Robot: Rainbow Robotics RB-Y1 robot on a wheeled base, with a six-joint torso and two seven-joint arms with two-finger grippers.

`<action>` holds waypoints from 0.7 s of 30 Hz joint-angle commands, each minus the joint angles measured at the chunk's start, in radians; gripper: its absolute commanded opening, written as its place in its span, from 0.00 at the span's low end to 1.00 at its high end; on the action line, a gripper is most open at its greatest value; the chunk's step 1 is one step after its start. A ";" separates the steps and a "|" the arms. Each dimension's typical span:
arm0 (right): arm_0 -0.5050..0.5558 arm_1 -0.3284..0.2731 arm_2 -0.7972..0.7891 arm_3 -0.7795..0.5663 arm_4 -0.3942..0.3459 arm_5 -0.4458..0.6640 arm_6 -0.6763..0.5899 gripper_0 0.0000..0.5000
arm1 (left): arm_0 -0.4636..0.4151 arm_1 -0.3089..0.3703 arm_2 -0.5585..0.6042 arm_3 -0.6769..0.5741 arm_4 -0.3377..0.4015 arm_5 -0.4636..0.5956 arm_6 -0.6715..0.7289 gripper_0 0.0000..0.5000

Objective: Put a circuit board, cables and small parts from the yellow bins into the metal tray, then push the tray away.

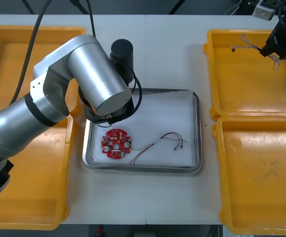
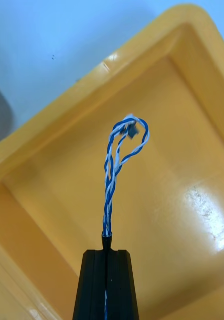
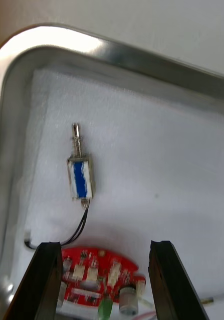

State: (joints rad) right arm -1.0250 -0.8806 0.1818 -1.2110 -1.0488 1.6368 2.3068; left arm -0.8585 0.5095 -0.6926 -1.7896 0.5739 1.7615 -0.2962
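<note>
Table, front view: metal tray [image 1: 196, 128] at centre frame, white inside, holds a round red circuit board [image 1: 116, 143] at its lower left, with a thin red and yellow cable [image 1: 158, 143] just to the board's right. Left arm [image 1: 91, 74] reaches over the tray's upper-left corner. Right gripper [image 1: 280, 43] hangs at upper right of the frame over the far right-hand yellow bin [image 1: 246, 94], with a twisted blue and white cable [image 1: 251, 48] trailing from it.
Right wrist view: black fingers are pinched together on the blue and white cable, which ends in a loop over the bin's floor.
Left wrist view: left gripper [image 3: 105, 245] is spread wide and holds nothing, above the white lining. Small metal part [image 3: 80, 175] with a blue band and black leads lies beyond the fingers, apart from them.
Step in hand: likely lifting the blue and white cable out of the bin.
Next move: right arm would need to swing to the tray's free right half and release, clear of the left arm.
</note>
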 commanded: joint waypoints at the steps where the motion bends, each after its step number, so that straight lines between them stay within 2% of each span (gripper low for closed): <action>1: 0.031 -0.035 -0.073 -0.110 0.006 0.031 -0.035 0.00 | -0.062 0.092 0.107 -0.109 0.129 0.104 0.065 1.00; 5: 0.075 -0.024 -0.110 -0.188 0.012 0.061 -0.055 0.00 | -0.105 0.173 0.186 -0.114 0.242 0.131 0.048 1.00; 9: 0.105 -0.026 -0.117 -0.263 0.015 0.081 -0.073 0.00 | -0.131 0.241 0.231 -0.090 0.287 0.119 -0.024 1.00; 17: 0.155 0.003 -0.119 -0.446 0.000 0.129 -0.198 0.00 | -0.163 0.359 0.332 0.087 0.414 0.016 -0.265 1.00; 21: 0.164 0.026 -0.097 -0.515 -0.011 0.129 -0.204 0.00 | -0.175 0.394 0.341 0.171 0.446 -0.030 -0.373 1.00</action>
State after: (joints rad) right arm -0.8651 -0.8693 0.0936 -1.6701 -1.0449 1.7607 2.0987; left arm -0.9756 0.8423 -0.3802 -1.6564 0.9956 1.7635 -0.5528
